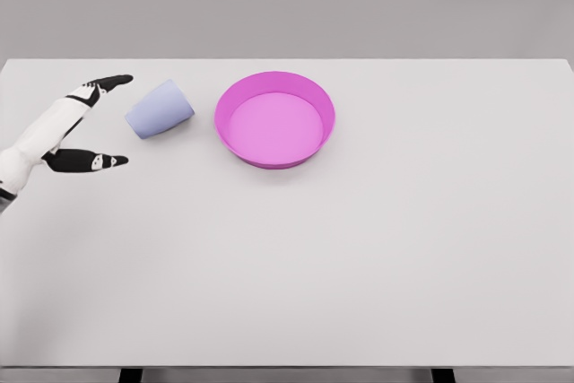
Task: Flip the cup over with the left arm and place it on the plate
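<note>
Left hand at upper left, fingers spread and holding nothing, just beside the cup lying on its side left of the pink plate; close around the cup's wall squarely before lifting.

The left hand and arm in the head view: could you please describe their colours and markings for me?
The left hand has a white, smooth-shelled palm and forearm, entering from the picture's left edge. Its fingers turn black toward the tips, with small white patches at the joints. No cables, labels or sleeves are visible. The right arm is not in view.
</note>
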`<move>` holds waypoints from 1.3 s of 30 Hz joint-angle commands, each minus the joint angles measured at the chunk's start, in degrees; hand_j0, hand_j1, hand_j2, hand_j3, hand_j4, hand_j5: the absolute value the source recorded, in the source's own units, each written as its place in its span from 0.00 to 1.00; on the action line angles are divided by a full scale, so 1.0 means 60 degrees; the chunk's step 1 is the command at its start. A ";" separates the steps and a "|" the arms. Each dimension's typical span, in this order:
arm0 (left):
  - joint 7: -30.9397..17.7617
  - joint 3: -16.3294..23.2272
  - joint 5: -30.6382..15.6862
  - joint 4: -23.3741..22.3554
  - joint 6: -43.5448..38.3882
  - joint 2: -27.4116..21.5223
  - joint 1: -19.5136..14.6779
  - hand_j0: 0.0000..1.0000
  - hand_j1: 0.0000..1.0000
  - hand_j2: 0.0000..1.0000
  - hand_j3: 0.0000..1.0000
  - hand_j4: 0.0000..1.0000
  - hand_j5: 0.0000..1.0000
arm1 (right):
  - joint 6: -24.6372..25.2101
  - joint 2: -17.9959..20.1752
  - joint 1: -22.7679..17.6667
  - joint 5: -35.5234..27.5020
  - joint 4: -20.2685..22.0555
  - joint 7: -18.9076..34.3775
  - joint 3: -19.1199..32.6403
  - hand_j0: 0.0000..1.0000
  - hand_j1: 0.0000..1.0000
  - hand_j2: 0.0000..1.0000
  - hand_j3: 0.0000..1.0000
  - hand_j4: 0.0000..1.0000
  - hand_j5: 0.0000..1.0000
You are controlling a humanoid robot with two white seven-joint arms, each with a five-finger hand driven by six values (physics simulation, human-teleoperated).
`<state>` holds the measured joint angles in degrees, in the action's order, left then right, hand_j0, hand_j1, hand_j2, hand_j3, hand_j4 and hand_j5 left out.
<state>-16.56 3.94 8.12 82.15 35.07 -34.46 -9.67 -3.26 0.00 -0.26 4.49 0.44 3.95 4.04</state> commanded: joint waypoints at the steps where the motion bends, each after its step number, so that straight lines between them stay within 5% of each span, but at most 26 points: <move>1: 0.0006 -0.0100 -0.0079 0.0034 -0.0011 0.0133 0.0015 1.00 1.00 1.00 1.00 1.00 1.00 | 0.0001 0.0000 0.0000 -0.0001 0.0000 0.0001 0.0000 1.00 1.00 1.00 1.00 1.00 1.00; 5: -0.0023 -0.0042 -0.0064 0.0063 -0.0011 0.0498 -0.0044 1.00 1.00 1.00 1.00 1.00 1.00 | -0.0013 0.0000 0.0000 -0.0001 0.0000 0.0001 0.0000 1.00 1.00 1.00 1.00 1.00 1.00; 11: -0.0917 0.0558 0.0009 -0.0303 -0.0011 0.0426 -0.1640 1.00 1.00 1.00 1.00 1.00 1.00 | 0.0001 0.0000 0.0000 -0.0001 0.0000 0.0001 0.0000 1.00 1.00 1.00 1.00 1.00 1.00; 13: -0.0917 0.1363 -0.0020 -0.0201 -0.0011 0.0221 -0.1933 1.00 1.00 1.00 1.00 1.00 1.00 | 0.0001 0.0000 0.0000 -0.0001 0.0000 0.0001 0.0000 1.00 1.00 1.00 1.00 1.00 1.00; 18: -0.0902 0.2067 -0.0006 -0.0259 -0.3543 0.0280 -0.2431 1.00 1.00 1.00 1.00 1.00 1.00 | -0.0013 0.0000 0.0000 -0.0001 0.0000 0.0001 0.0000 1.00 1.00 1.00 1.00 1.00 1.00; 26: -0.0902 0.2097 -0.0050 -0.0333 -0.8510 0.0719 -0.2827 1.00 1.00 1.00 1.00 1.00 1.00 | 0.0001 0.0000 0.0000 -0.0001 0.0000 0.0001 0.0000 1.00 1.00 1.00 1.00 1.00 1.00; 35: -0.0887 0.2097 0.0038 -0.0406 -0.9243 0.1159 -0.3208 1.00 1.00 1.00 1.00 1.00 1.00 | 0.0001 0.0000 0.0000 -0.0001 0.0000 0.0001 0.0000 1.00 1.00 1.00 1.00 1.00 1.00; 39: -0.0887 0.2448 0.0946 -0.0406 -0.9243 0.1159 -0.3530 1.00 1.00 1.00 1.00 1.00 1.00 | 0.0001 0.0000 0.0000 -0.0001 0.0000 0.0001 0.0000 1.00 1.00 1.00 1.00 1.00 1.00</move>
<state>-21.92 17.50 11.39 79.71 -20.26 -27.60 -31.11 -3.26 0.00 -0.26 4.49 0.44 3.95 4.04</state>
